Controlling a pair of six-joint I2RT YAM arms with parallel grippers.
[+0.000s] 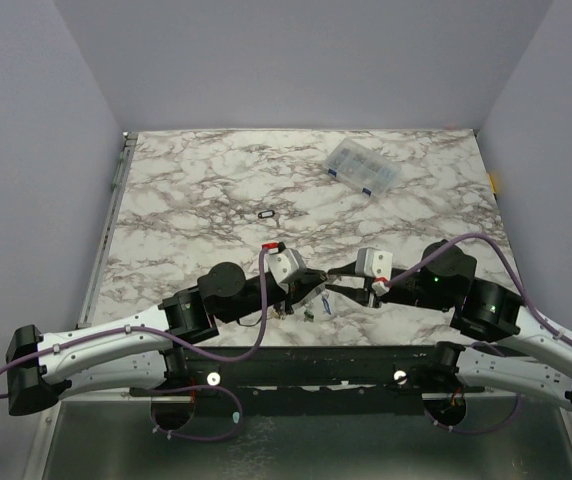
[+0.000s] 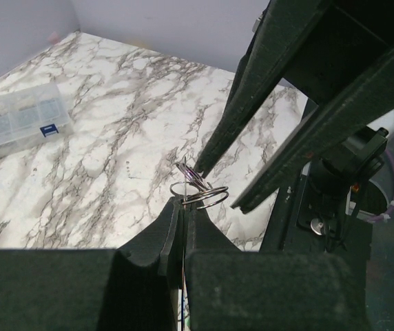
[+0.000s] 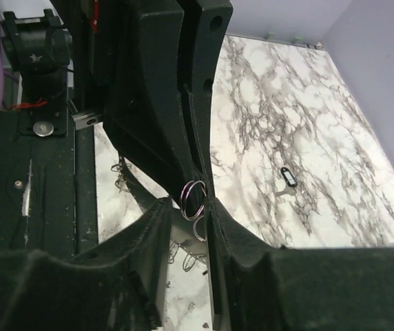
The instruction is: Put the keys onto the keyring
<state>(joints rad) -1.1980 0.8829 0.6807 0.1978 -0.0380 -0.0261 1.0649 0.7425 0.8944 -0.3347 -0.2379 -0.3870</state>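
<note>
My left gripper (image 1: 316, 288) (image 2: 183, 205) is shut on the keyring (image 2: 201, 195), a thin double-coil grey metal ring that sticks out past its fingertips. A smaller ring hangs against it. My right gripper (image 1: 338, 280) (image 3: 190, 207) faces the left one tip to tip, open, with the keyring (image 3: 195, 196) in the gap between its fingers, close to the right-hand one. A few small keys (image 1: 311, 313) with wire loops lie on the marble just below the grippers. A black-rimmed oval tag (image 1: 266, 214) (image 3: 288, 176) lies farther back.
A clear plastic compartment box (image 1: 363, 168) (image 2: 14, 118) sits at the back right of the marble table (image 1: 196, 200). Grey walls close in the table on three sides. The black base rail (image 1: 306, 365) runs along the near edge.
</note>
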